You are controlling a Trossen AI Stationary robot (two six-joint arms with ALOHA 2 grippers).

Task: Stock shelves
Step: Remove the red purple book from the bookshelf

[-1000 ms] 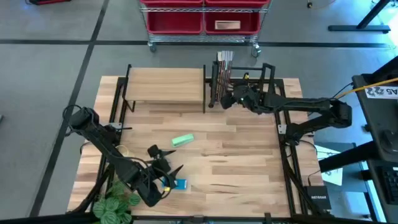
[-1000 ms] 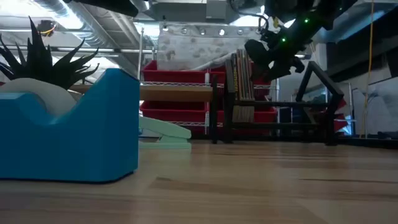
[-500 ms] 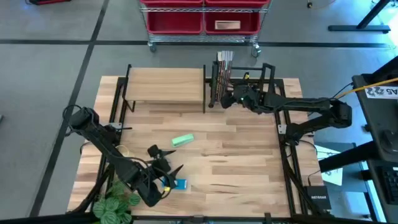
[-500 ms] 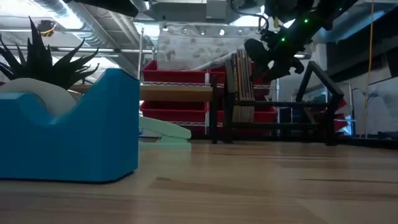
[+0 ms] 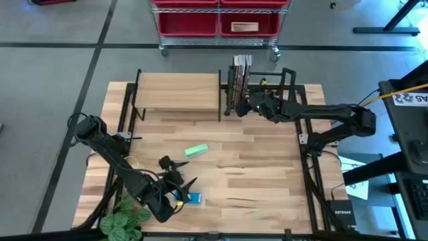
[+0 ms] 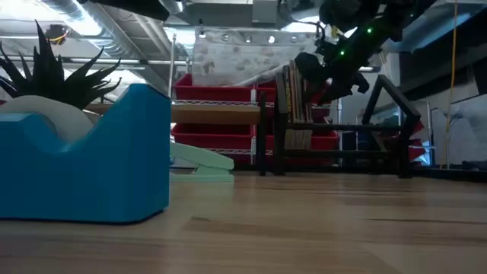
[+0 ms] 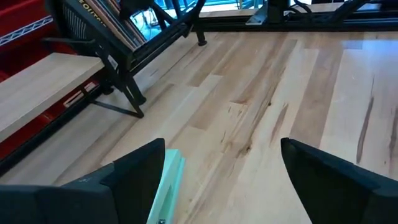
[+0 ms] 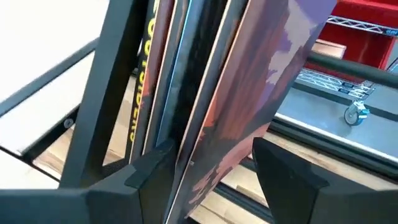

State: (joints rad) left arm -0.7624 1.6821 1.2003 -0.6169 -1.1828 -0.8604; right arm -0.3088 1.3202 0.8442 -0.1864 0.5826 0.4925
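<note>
The right gripper (image 5: 249, 105) is at the black book rack (image 5: 281, 80) at the table's far edge, its fingers (image 8: 292, 171) spread either side of a reddish-covered book (image 8: 249, 93) that leans with the other books (image 5: 239, 75) in the rack (whether they press it, I cannot tell). The wood-topped shelf (image 5: 178, 92) stands just beside the rack. The left gripper (image 5: 175, 175) waits near the front edge with fingers (image 7: 134, 171) apart, near a green stapler (image 5: 196, 151) and a blue tape dispenser (image 5: 192, 198).
</note>
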